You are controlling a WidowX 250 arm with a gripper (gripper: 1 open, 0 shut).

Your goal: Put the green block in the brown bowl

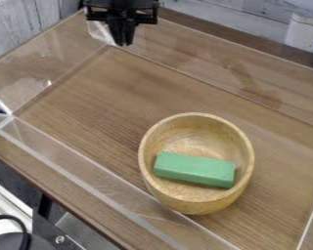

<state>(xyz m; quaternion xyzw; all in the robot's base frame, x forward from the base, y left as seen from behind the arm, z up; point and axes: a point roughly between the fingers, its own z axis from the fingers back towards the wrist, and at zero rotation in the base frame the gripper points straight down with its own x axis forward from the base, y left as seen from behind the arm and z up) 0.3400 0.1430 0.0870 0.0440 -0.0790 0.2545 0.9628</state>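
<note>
The flat, matte, mid-green rectangular block [194, 169] lies inside the round light-tan wooden bowl [164, 134], resting on its shallow floor; the bowl has a thick rim and faint grain. The bowl stands on a wood-grain tabletop [107, 107] walled in by clear, glossy plastic panels [28, 49]. My black gripper [122, 40] hangs at the far end of the table, pointing down, well apart from the bowl and holding nothing. Its fingers look drawn close together, but they merge into one dark shape, so I cannot tell whether a gap remains. The top edge cuts off my arm above the gripper.
</note>
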